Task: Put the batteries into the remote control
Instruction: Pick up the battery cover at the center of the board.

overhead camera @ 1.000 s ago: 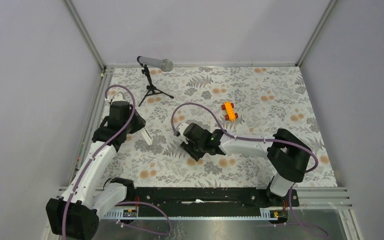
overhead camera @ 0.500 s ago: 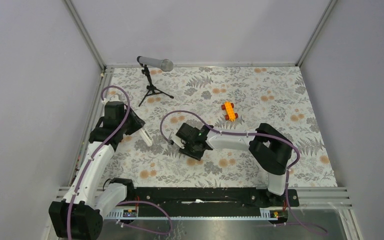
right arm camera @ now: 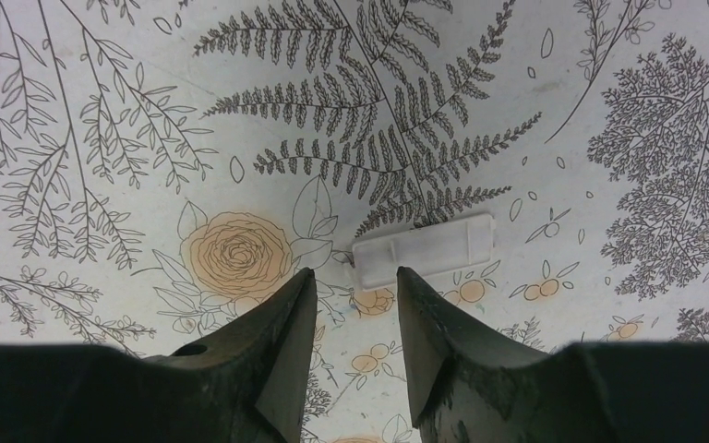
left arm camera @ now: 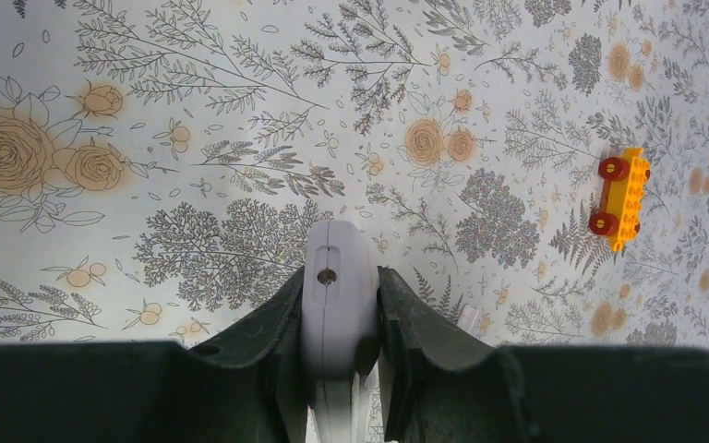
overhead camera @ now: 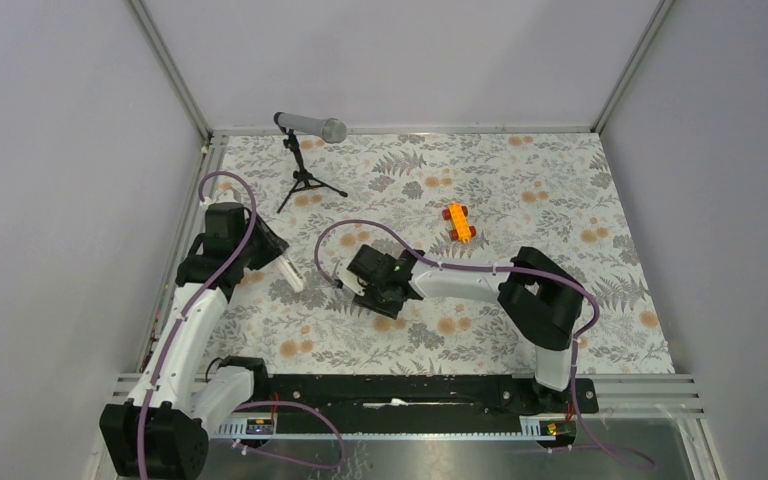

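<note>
The right pincer [right arm camera: 354, 273] had swung left, jaws parted and empty over the white battery cover [right arm camera: 423, 247], probably to grab it; the left pincer [left arm camera: 339, 277] clenched the remote control [left arm camera: 336, 309].

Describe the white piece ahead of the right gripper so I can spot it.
On the floral tablecloth, look just past the open right gripper. A small flat white rectangular plastic piece lies there, right of a printed orange rose; it alone is solid, not printed.
</note>
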You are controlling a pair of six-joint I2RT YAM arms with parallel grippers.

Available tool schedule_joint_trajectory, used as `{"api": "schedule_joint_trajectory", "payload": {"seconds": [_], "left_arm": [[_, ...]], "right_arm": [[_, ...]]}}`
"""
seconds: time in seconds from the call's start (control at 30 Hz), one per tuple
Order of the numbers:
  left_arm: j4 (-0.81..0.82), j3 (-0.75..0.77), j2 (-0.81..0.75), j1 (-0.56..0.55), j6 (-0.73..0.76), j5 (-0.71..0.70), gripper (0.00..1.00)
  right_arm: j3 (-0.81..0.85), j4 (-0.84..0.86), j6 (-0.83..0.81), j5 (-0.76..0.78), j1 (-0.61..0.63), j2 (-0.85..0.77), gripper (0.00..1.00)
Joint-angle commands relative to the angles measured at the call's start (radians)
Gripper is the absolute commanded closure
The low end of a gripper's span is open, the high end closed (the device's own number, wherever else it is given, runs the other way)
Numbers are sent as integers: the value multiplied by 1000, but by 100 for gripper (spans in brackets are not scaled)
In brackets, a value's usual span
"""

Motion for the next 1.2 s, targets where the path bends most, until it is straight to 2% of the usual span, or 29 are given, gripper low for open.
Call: {"api": "schedule_joint_trajectory", "payload": {"seconds": [0.0,0.2,0.43,0.5,0.63,0.67,0.73,0.77,0.87,0.93,1.03,1.17], "left_arm": [[21,54,-14,16,9,23,100],[18,55,-14,22,11,25,100],[18,53,-8,25,10,30,100],[18,55,-6,25,11,31,100],[19,58,-4,27,11,31,100],[19,59,-3,28,11,31,100],[20,60,-2,28,11,33,100],[20,60,-1,28,11,34,100],[20,59,-1,30,9,36,100],[23,56,0,30,9,36,100],[24,54,1,30,8,38,100],[30,51,2,30,3,41,100]], "right_arm": [[43,4,-1,-32,12,9,56],[64,-51,-7,-17,12,46,68],[85,-72,-4,-29,12,74,75],[83,-66,1,-30,12,77,80],[94,-69,17,-15,12,87,98],[98,-74,22,-9,12,87,100],[97,-74,27,-7,11,77,99],[95,-74,29,-6,12,71,95],[92,-74,34,-8,11,59,75],[93,-79,35,-16,11,53,69],[91,-100,34,-26,10,39,69],[79,-104,35,-27,10,30,77]]}}
